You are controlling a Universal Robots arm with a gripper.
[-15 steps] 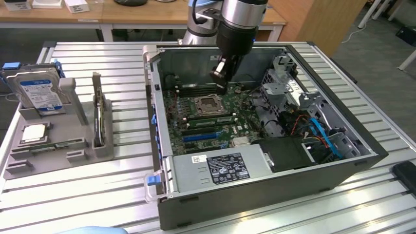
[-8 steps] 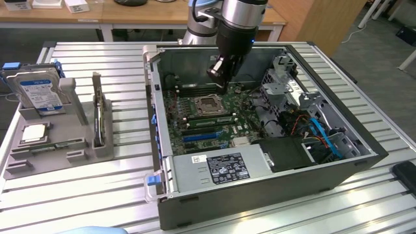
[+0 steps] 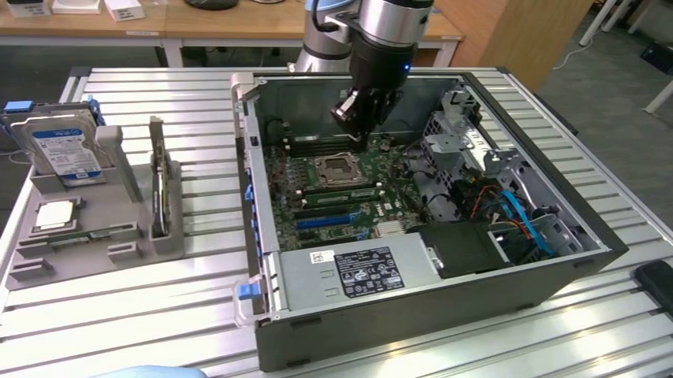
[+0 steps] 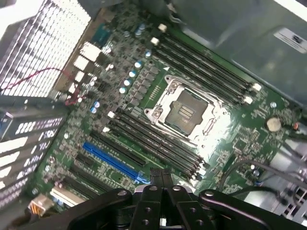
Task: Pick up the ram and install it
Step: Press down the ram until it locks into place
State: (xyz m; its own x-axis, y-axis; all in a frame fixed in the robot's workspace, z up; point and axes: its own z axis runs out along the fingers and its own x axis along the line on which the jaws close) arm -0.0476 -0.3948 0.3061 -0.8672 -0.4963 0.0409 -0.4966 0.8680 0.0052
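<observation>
We see the ram, a long thin stick, standing on edge in a slot of the grey holder beside the computer case.

No wording could be read anywhere. The power supply label carried print too small to make out. The hard drive label did likewise.

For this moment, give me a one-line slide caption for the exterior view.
End effector shut over the open PC case's motherboard near the CPU socket; ram standing in the grey holder.
</observation>
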